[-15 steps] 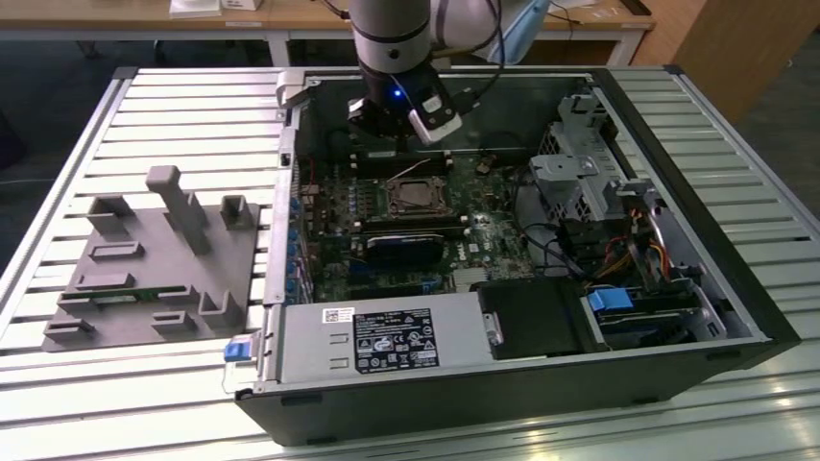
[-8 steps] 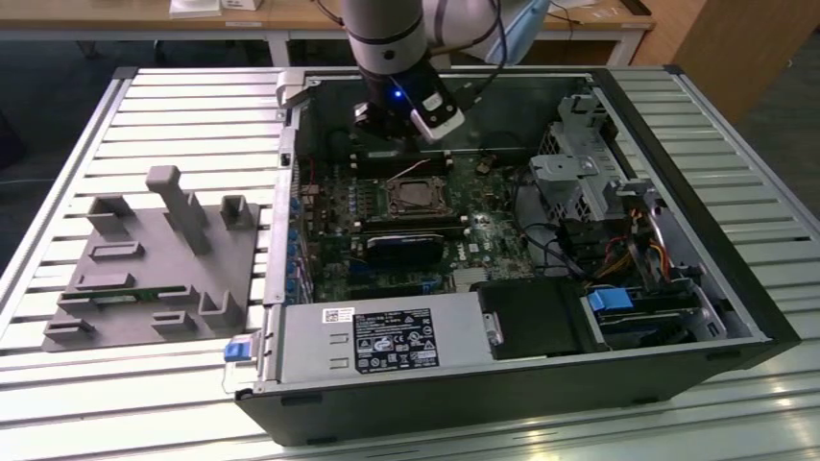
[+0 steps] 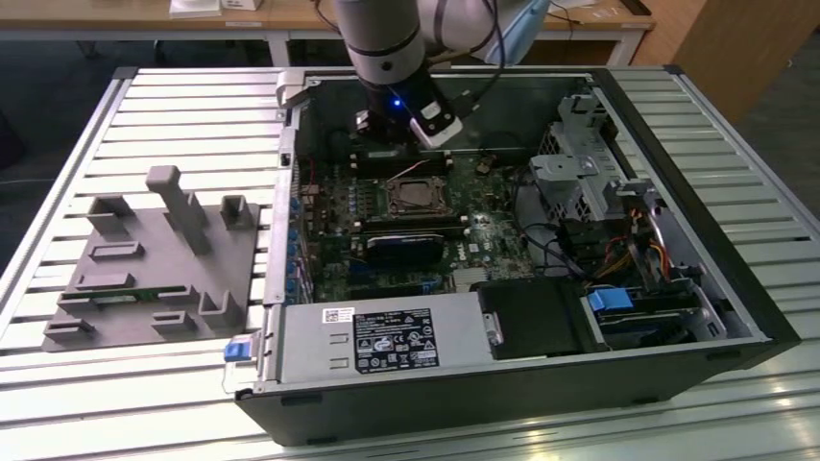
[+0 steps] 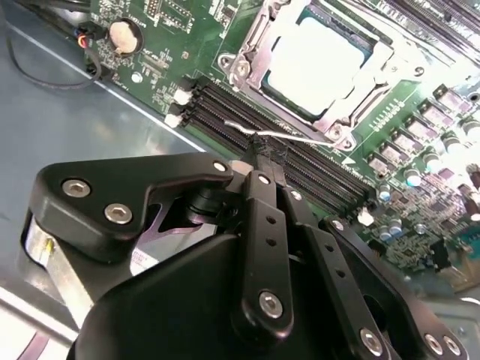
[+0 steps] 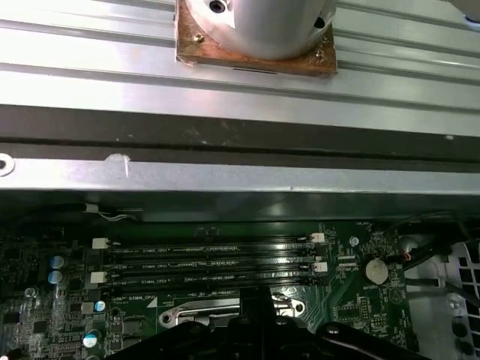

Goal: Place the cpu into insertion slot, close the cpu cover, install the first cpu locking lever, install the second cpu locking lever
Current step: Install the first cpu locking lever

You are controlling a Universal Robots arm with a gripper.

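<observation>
On the desk (image 3: 167, 106), toward its edge at the exterior view's left, sits a grey moulded fixture (image 3: 141, 274) with upright posts. Beside it, further to the exterior view's right, the open computer case (image 3: 731, 279) lies on its side, a labelled power supply (image 3: 372, 341) along its nearer edge. My arm reaches in over the case's opposite edge.

In the second wrist view a round coin battery (image 4: 124, 35) lies on the green board, then come the long black memory slots (image 4: 225, 105). My pincer (image 4: 266, 154) hangs over those slots with its fingers drawn together, the tips right at a thin silvery locking lever (image 4: 300, 137); whether they grip the wire or only touch it I cannot tell. Just beyond the lever is the insertion slot (image 4: 238, 69). The cpu (image 4: 315, 64) lies in it, silver top up, and the cpu cover (image 4: 364, 86) is folded down around it.
</observation>
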